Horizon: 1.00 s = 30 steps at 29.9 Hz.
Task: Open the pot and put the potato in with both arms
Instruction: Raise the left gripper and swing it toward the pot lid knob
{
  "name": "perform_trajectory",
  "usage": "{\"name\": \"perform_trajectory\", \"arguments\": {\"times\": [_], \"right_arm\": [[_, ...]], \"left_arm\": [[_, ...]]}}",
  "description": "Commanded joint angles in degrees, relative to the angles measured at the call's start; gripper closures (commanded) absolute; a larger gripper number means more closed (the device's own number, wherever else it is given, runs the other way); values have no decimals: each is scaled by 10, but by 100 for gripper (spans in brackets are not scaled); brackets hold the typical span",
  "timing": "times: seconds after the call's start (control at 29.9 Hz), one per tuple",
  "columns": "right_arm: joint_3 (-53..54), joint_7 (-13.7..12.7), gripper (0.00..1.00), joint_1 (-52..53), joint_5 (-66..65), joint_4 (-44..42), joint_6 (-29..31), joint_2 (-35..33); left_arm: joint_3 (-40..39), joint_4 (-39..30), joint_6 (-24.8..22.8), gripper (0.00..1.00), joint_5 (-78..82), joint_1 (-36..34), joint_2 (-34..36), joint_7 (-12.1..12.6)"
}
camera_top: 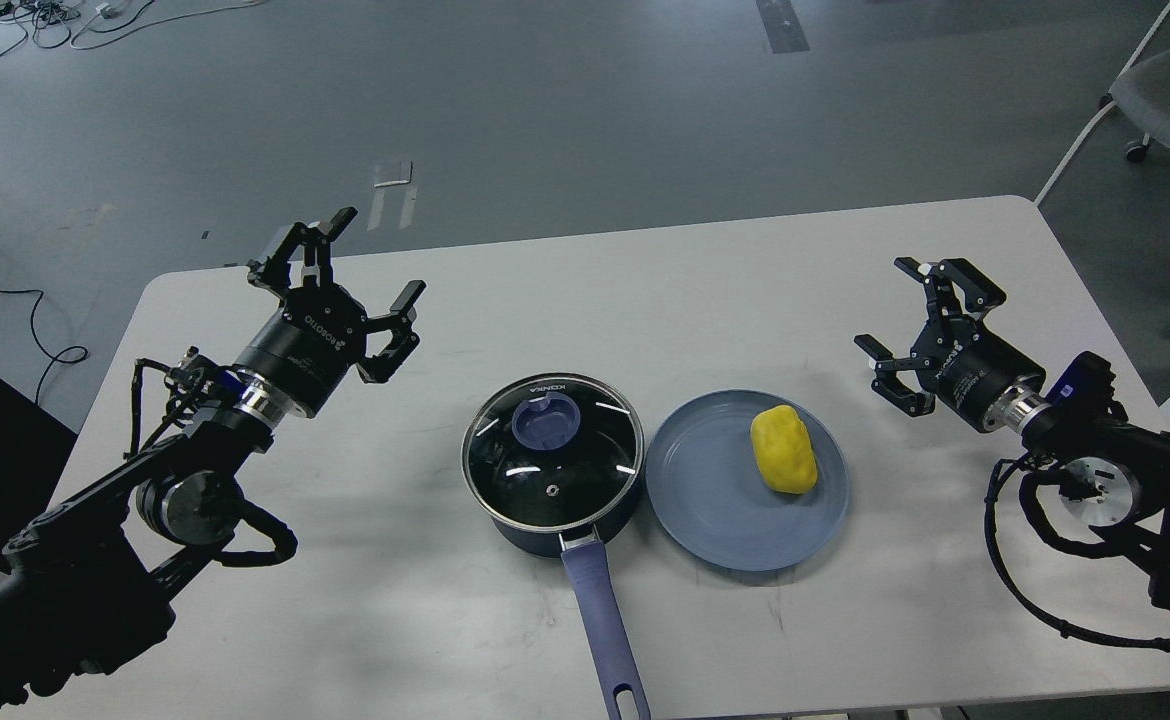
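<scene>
The navy pot [557, 525] stands near the table's front centre, its purple-blue handle [603, 625] pointing toward me. A glass lid [552, 463] with a blue knob [546, 420] covers it. Just right of the pot, the yellow potato [783, 449] lies on a blue-grey plate [715, 510]. My left gripper [350, 275] hovers open above the table, up and left of the pot, holding nothing. My right gripper [910, 320] is open too, right of the plate, also holding nothing.
The white table [645, 270] ends just beyond both grippers at the back. A chair [1160, 95] stands on the grey floor at the far right. Cables lie on the floor at the far left.
</scene>
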Motion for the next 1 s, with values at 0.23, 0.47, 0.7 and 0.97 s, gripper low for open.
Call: {"name": "perform_trajectory", "arguments": {"times": [0.23, 0.47, 0.7, 0.97], "right_arm": [[-3, 0, 0, 0, 0, 0, 0, 0], [-4, 0, 0, 3, -1, 0, 0, -4], [-5, 0, 0, 4, -2, 0, 0, -4], [-6, 0, 0, 4, -4, -1, 0, -4]], "left_arm": [[5, 1, -31, 2, 2, 7, 10, 0], [-5, 43, -31, 2, 16, -15, 49, 0], [-12, -17, -31, 2, 284, -111, 95, 0], [-23, -181, -23, 2, 614, -146, 138, 0]]}}
